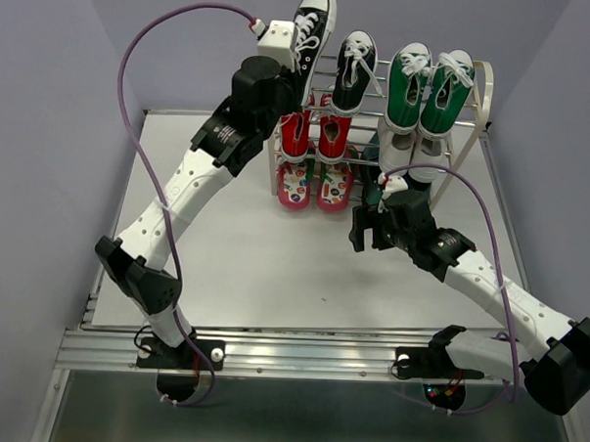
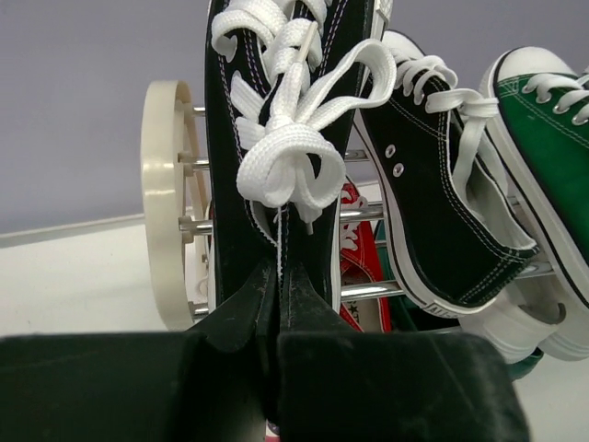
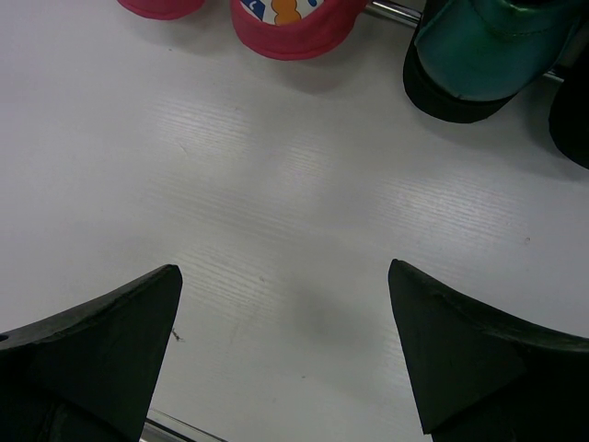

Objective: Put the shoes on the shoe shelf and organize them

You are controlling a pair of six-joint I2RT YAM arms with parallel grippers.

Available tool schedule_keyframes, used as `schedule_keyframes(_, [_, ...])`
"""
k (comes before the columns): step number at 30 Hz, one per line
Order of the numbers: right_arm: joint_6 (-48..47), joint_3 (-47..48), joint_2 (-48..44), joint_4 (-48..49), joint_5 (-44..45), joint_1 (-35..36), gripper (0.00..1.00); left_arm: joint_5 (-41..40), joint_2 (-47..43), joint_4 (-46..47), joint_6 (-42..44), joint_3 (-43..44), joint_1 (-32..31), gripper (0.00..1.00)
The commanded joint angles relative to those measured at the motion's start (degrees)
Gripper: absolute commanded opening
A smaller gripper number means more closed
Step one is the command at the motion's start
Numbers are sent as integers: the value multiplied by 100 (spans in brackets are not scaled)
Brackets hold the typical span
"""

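While the left gripper (image 2: 279, 287) sits with its jaws almost fully closed, it pinches the lower end of a black-white sneaker (image 2: 267, 175), whose white laces hang in a loose bow just above the fingers. That shoe stands steeply tilted at the top left corner of the shoe shelf (image 1: 485, 92), toe raised above the rack in the overhead view (whether it rests on the silver rods cannot be told). Just to its right, the second black-white sneaker (image 1: 352, 72) lies on the top tier, and beside that the green-and-white sneakers (image 1: 428, 88) fill the right half of the same tier. One level down on the left, the red sneakers (image 1: 314, 134) sit side by side. Below them the flip-flops (image 1: 314, 186) lie at the foot of the rack, their printed footbeds facing up and their heels reaching toward the table (image 1: 254, 263).

Spread wide and holding nothing, the right gripper (image 3: 285, 276) hovers over the bare white table in front of the shelf's right half. Its wrist view shows flip-flop heels at the top edge and a dark green boot (image 3: 479, 55) at the upper right.
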Motion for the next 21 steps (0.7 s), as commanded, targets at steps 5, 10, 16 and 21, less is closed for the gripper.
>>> schedule_keyframes(5, [44,-96,-142,262,93,0,100,-510,436,490,-20,1237,-34,0])
schedule_keyframes(10, [44,-96,-133,271,128,0,100,-731,981,95,-11,1870,-34,0])
schedule_keyframes(16, [44,-87,-142,280,119,0,100,-880,1070,121,-72,1914,-34,0])
schedule_keyframes(21, [44,-61,-133,271,119,0,100,-951,1087,147,-72,1835,-34,0])
